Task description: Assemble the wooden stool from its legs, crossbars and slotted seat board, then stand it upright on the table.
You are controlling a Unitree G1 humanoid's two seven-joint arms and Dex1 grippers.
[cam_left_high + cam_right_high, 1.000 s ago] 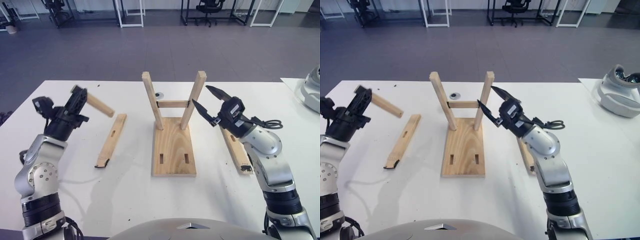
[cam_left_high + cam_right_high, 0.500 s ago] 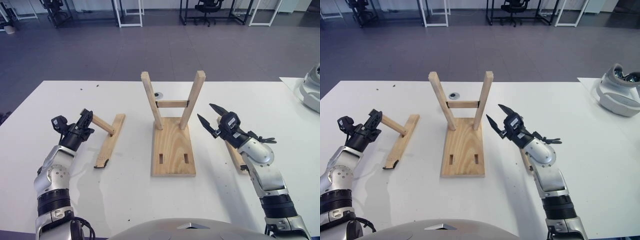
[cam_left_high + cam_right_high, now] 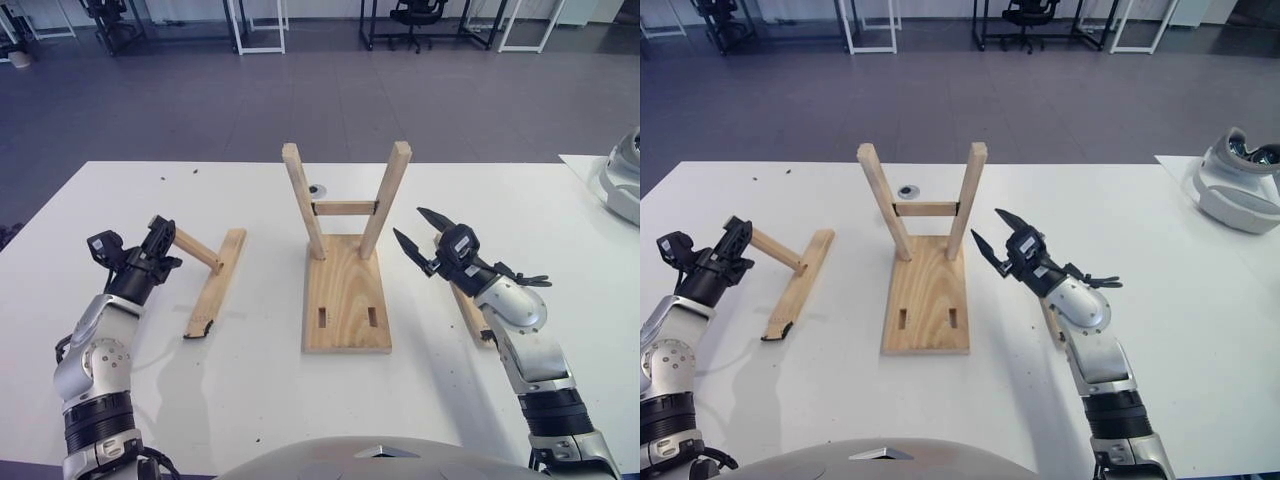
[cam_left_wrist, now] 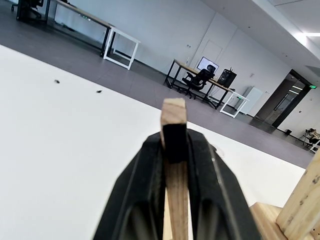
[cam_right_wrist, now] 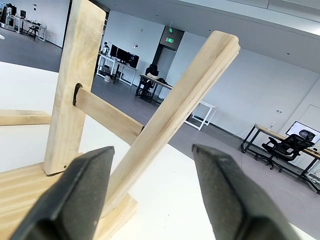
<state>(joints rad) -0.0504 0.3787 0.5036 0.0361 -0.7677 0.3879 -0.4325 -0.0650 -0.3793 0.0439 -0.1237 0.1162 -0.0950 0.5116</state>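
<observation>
Left gripper [image 3: 163, 241] – crossbar [image 3: 200, 252] clamped – drew back; right gripper [image 3: 407, 222] lowered.

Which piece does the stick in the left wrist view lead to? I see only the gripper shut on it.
Observer: The crossbar in the left gripper ends against a loose leg lying flat on the table. Whether it sits in the slot, I cannot tell.
Operator: And the right arm?
Observer: The right gripper is open and empty, beside the right-hand upright leg standing on the seat board.
Operator: Any parts left?
Observer: One more leg lies flat under the right arm.
</observation>
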